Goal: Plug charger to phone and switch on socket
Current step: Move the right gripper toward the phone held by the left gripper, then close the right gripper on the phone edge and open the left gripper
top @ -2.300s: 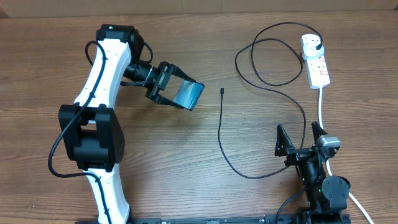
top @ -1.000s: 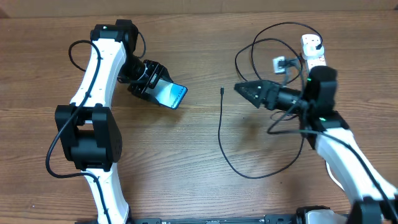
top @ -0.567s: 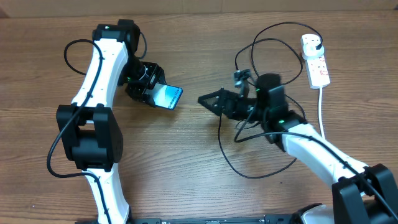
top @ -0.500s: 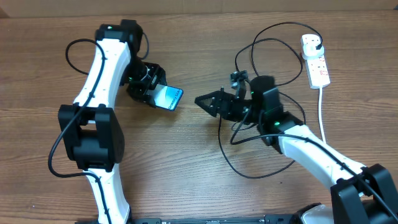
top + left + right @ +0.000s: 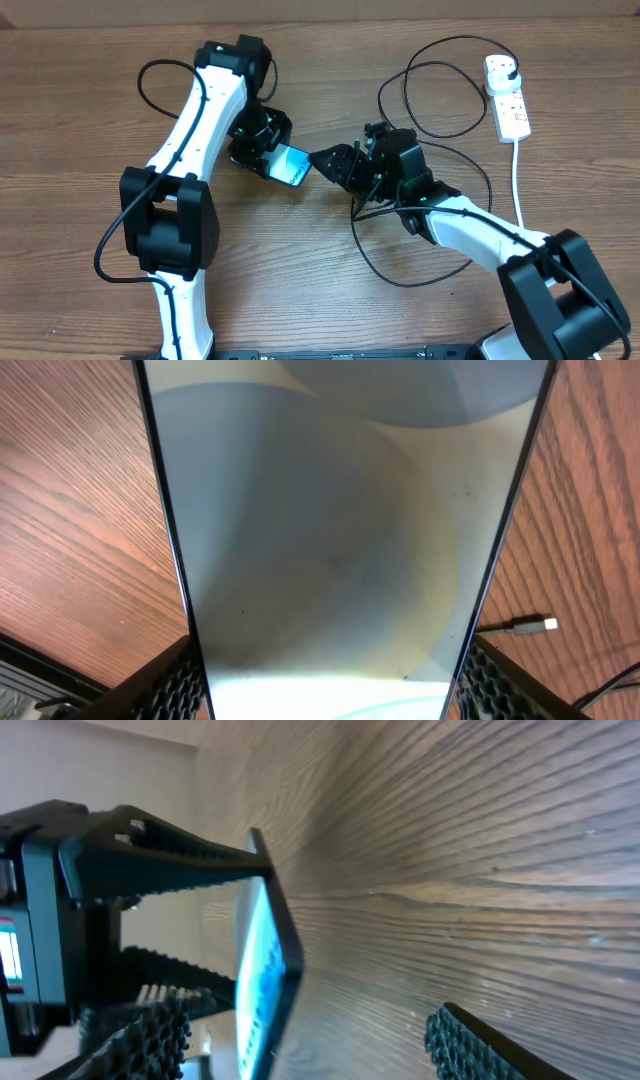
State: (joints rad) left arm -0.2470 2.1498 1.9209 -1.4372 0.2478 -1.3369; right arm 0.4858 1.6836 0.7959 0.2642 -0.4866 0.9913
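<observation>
**Left arm.** The left gripper [image 5: 278,163] was clamped on the phone [image 5: 292,168], one finger pressed against each long edge. In the left wrist view the phone [image 5: 330,530] filled most of the frame, with a ribbed finger [image 5: 185,685] seated at each lower corner. The phone was held at a tilt near the middle of the table [image 5: 80,120], its lit blue screen facing upward. Whether its lower edge touched the wood could not be determined.

**Right arm.** The right gripper [image 5: 322,162] lay just beside the free end of the phone, pointing at it. Its jaws stood spread and nothing was gripped between them. The right wrist view showed the phone [image 5: 268,982] edge-on, close to one of the two fingers [image 5: 150,1035] and clear of the other.

**Charger.** The charger cable [image 5: 400,284] lay loose on the table, looping under and behind the right arm. Its connector tip [image 5: 538,625] rested on the wood beside the phone, not inserted. In the overhead view the tip was hidden. The plug [image 5: 511,67] sat in the power strip [image 5: 510,108].

**Socket.** The power strip lay at the far right corner of the table, well apart from both grippers. Its white lead [image 5: 517,175] ran toward the near edge. The switch position was too small to read.
</observation>
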